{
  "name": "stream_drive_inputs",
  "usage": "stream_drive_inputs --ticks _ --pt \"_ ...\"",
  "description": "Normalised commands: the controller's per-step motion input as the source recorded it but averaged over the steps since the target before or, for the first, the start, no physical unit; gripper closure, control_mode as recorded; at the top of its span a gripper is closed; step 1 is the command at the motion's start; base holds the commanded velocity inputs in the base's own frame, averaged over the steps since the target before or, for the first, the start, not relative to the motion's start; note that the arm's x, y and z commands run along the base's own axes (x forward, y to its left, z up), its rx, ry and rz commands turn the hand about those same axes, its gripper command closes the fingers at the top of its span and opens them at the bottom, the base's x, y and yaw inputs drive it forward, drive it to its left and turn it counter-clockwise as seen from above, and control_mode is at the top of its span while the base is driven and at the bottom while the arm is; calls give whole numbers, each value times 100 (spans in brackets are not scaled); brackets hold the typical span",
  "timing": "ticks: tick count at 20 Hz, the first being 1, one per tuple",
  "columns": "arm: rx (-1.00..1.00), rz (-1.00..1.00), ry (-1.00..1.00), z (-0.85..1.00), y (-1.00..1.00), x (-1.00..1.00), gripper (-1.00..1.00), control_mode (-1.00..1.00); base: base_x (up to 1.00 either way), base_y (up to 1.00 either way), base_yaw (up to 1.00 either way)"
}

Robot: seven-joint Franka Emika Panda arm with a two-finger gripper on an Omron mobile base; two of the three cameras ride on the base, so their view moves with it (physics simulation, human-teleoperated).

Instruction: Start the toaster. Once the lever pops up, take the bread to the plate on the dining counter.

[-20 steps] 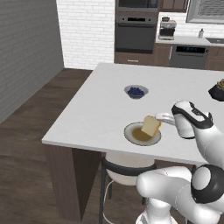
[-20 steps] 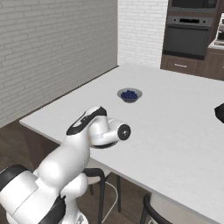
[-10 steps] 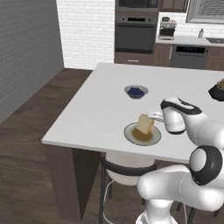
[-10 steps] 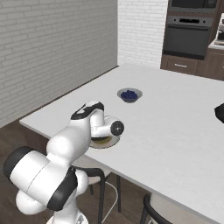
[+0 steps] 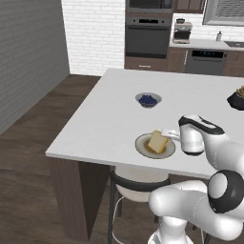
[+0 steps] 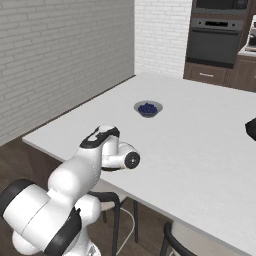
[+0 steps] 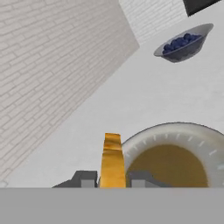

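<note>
The pincer (image 7: 112, 179) grips a golden-brown bread slice (image 5: 157, 141) over the round tan-centred plate (image 5: 143, 148) on the white-grey counter (image 5: 109, 124).

One slice of bread (image 5: 157, 141) and one plate (image 5: 143, 147) sit near the front edge of the dining counter (image 5: 114, 119). One bowl of blueberries (image 5: 148, 100) stands toward its middle, and one dark object (image 5: 237, 98) at its right edge.
</note>
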Motion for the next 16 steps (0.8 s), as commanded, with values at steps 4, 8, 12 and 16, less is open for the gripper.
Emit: stream_drive_inputs --ticks 4,8,12,16 --pt "0 0 0 -5 4 1 100 -100 0 0 0" --pt "0 -1 0 0 4 38 100 -100 0 0 0" --pt "0 0 0 -12 0 26 100 -100 0 0 0" --pt "0 0 0 -43 0 0 100 -100 0 0 0"
